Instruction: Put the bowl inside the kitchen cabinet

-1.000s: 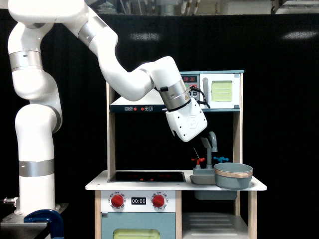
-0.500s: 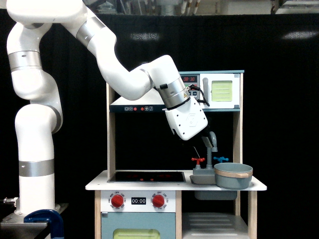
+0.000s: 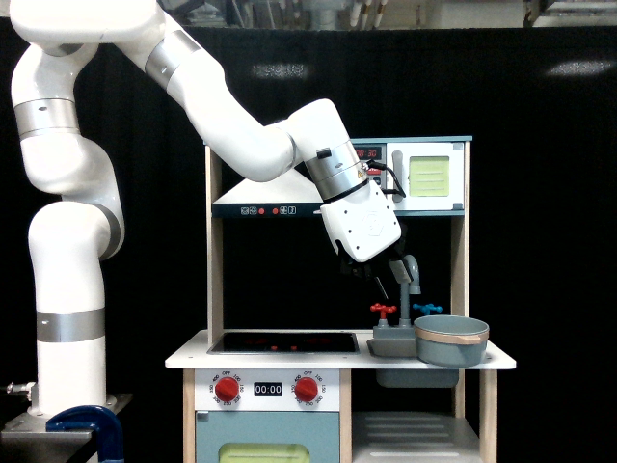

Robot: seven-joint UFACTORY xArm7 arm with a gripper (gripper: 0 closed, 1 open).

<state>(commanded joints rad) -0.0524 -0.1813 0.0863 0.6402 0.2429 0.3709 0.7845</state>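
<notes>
Writing: "00:00" is read on the oven display (image 3: 268,389) left of the sink (image 3: 392,342); red digits on the microwave (image 3: 424,176) above the sink are too small to be read.
Bowl: the bowl (image 3: 451,340) is seen on the counter (image 3: 193,359), touching the sink's right edge as the exterior view shows it.
Gripper: the gripper (image 3: 394,273) is held above the sink, up and to the left of the bowl, apart from it; its opening cannot be told, and nothing is seen held.
Kitchen cabinet: the kitchen cabinet (image 3: 415,426) lies below the sink, cut off by the frame's bottom edge.
Faucet: the faucet (image 3: 409,282) behind the sink is partly hidden by the gripper.
</notes>
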